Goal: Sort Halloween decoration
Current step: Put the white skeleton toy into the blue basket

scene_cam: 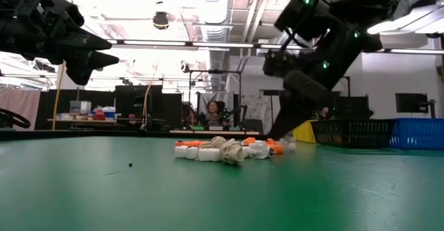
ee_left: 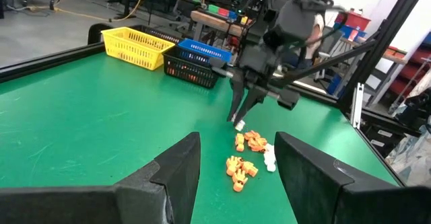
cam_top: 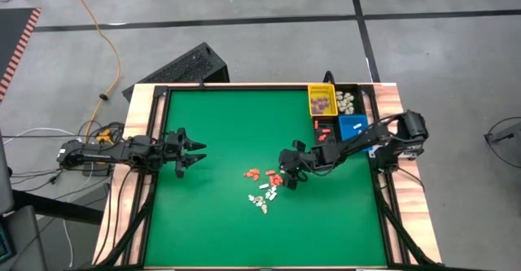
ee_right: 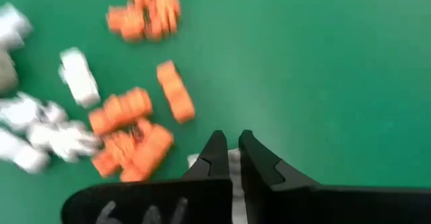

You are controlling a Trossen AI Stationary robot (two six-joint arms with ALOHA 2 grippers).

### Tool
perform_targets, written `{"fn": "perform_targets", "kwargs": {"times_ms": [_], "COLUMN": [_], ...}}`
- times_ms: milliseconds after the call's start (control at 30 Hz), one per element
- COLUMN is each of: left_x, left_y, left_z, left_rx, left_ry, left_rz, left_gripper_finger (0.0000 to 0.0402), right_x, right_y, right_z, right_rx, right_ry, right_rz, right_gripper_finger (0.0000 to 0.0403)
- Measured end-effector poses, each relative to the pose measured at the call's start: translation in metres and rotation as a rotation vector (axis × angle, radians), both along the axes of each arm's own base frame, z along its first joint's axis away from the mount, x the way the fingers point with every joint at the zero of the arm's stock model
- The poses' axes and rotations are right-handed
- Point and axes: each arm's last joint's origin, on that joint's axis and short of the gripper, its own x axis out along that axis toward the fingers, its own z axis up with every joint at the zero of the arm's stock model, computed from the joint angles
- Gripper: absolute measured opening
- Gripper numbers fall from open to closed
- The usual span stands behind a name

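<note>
The green table (cam_top: pixel 220 222) carried both dark arms. The left gripper (cam_top: pixel 198 154) hung above the table's left side with its fingers partly open and nothing between them, well apart from the trinkets. The right gripper (cam_top: pixel 286 176) reached down at the right edge of the pile, its fingers (ee_right: pixel 259 160) pinched nearly together on a small white trinket (ee_right: pixel 233 162) lying on the table. At the far right corner stood the yellow bin (cam_top: pixel 321 100), the blue bin (cam_top: pixel 353 127) and the black bin (cam_top: pixel 351 102). The Halloween decoration (cam_top: pixel 264 187), orange and white pieces, lay scattered near the table's middle, just left of the right gripper.
</note>
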Motion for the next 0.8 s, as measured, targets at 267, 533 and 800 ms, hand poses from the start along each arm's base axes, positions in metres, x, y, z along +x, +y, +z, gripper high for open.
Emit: {"fn": "perform_targets", "kwargs": {"times_ms": [267, 533, 800], "left_x": [0.000, 0.000, 0.000], "left_y": [0.000, 0.000, 0.000], "left_z": [0.000, 0.000, 0.000], "left_rx": [0.000, 0.000, 0.000], "left_ry": [0.000, 0.000, 0.000], "left_rz": [0.000, 0.000, 0.000], "left_gripper_finger": [0.0180, 0.0180, 0.0180], "right_x": [-0.016, -0.056, -0.097], "right_y": [-0.002, -0.010, -0.028], "right_z": [0.037, 0.057, 0.059], "right_rx": [-0.011, -0.046, -0.107], "right_ry": [-0.072, -0.058, -0.079], "right_rz": [-0.049, -0.509, -1.002], "right_gripper_finger": [0.0025, 0.0025, 0.0026]}}
